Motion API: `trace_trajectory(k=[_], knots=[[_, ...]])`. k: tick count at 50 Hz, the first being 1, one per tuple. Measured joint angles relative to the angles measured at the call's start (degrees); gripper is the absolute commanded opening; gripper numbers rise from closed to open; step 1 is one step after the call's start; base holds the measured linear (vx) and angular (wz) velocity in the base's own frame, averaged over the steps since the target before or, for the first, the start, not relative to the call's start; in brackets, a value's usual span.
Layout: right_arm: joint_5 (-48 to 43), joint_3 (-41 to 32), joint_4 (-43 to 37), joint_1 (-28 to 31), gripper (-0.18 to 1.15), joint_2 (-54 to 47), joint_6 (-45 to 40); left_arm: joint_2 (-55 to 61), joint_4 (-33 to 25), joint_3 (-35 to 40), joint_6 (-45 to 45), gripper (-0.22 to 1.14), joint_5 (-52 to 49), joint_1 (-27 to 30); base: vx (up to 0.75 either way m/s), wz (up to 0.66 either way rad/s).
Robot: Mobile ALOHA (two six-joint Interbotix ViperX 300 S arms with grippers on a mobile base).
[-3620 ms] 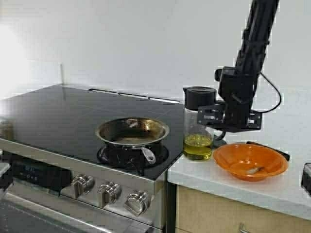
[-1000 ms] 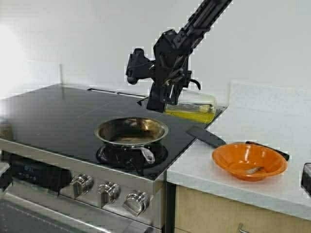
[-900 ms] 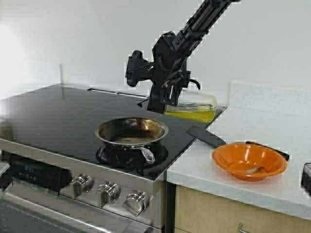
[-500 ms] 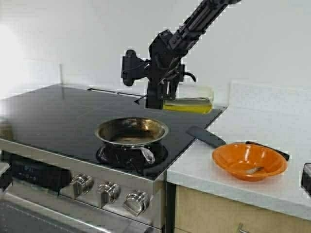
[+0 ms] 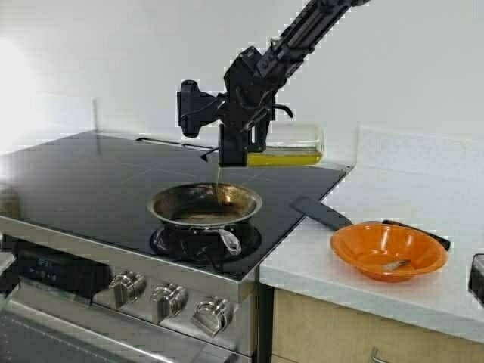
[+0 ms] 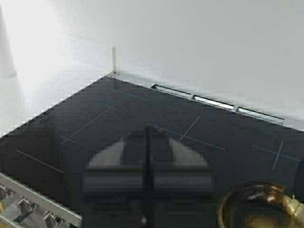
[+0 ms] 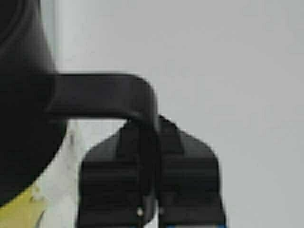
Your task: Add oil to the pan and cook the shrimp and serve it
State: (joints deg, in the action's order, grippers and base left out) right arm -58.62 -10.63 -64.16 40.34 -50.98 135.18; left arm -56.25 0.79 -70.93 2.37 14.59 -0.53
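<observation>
No brand or writing can be read anywhere. The right hand (image 7: pixel 149 209) is clamped on the black handle (image 7: pixel 109 97) of the jug (image 5: pixel 283 145), held on its side above the stove (image 5: pixel 113 181), far of the pan (image 5: pixel 206 204). A thin thread of oil (image 5: pixel 283 159) falls into the pan. The shrimp (image 5: pixel 393 265) lies in the orange bowl (image 5: pixel 389 250) on the table (image 5: pixel 423 204), right. The left hand (image 6: pixel 147 178) hovers over the glass top, fingers pressed together.

Bright, even light fills the kitchen. The wall (image 5: pixel 113 53) blows out to white at the high view's left edge. The black cooktop (image 5: pixel 91 181) carries soft glare. The right wrist view is heavily blurred; the left wrist view is softer up close.
</observation>
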Motion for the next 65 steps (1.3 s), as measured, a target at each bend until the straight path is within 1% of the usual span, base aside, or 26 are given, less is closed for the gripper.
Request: trace_trajectory(k=[7,14,19,23,32,41,52,59,65], knots=[[0.0,0.18,2.64,-0.18,0.06,-0.53,1.23,0.0,0.0,0.0,0.0,0.03,0.0,0.0,0.0,0.0],[0.0,0.26,3.16,-0.26,0.06,-0.7,0.88,0.0,0.0,0.0,0.0,0.03,0.0,0.0,0.0,0.0],[0.0,0.26,1.23,-0.26,0.06,-0.7,-1.41,-0.09,0.09,0.0,0.0,0.03,0.0,0.0,0.0,0.0],[0.0,0.0,-2.99,-0.18,0.06,-0.7,-5.63,0.0,0.0,0.0,0.0,0.03,0.0,0.0,0.0,0.0],[0.97,-0.18,-14.15,-0.26,0.06,0.44,-19.95,0.0,0.0,0.0,0.0,0.03,0.0,0.0,0.0,0.0],[4.31,2.72,-18.63,-0.26,0.06,5.36,-36.04,0.0,0.0,0.0,0.0,0.03,0.0,0.0,0.0,0.0],[9.84,9.93,-18.02,-0.62,0.06,13.8,-58.97,-0.44,0.09,-0.09,0.0,0.03,0.0,0.0,0.0,0.0],[13.45,14.33,-13.97,-2.55,0.06,18.72,-70.49,-0.62,0.09,-0.18,0.0,0.03,0.0,0.0,0.0,0.0],[15.91,18.37,-10.37,-4.66,0.06,22.85,-77.26,-0.62,0.0,-0.26,0.09,0.03,0.0,0.0,0.0,0.0]])
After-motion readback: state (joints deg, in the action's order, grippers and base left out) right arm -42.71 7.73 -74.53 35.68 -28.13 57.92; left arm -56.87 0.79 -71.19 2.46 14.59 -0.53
